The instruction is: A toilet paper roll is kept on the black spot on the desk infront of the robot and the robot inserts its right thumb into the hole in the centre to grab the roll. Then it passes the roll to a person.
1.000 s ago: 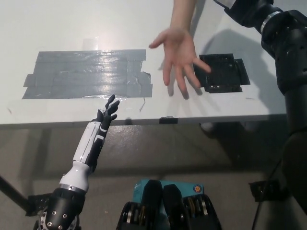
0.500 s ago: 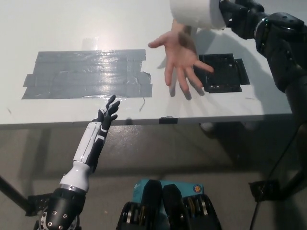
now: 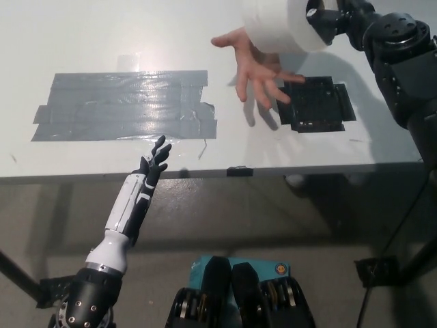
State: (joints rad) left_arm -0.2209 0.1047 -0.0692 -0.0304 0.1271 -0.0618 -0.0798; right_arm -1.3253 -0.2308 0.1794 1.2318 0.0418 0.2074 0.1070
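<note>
- While the handover step is in hand, the toilet paper roll [image 3: 276, 26] is held aloft at about one o'clock, lifted clear of the black spot [image 3: 315, 104] on the tabletop [image 3: 102, 41].
- The roll is carried on the black right hand [image 3: 326, 17], whose fingers are closed against its end; whether the thumb sits in the centre hole cannot be told.
- A person's hand [image 3: 254, 65] is offered palm up directly beneath the roll, fingers spread, partly hidden by it.
- The white left hand [image 3: 154, 162] is held still at nine o'clock by the tabletop's near edge, fingers apart and holding nothing.
- A grey tape patch [image 3: 123, 106] is seen at ten o'clock, untouched.
- Next, the roll would have to be lowered into the waiting palm and the grip released once it is supported.
</note>
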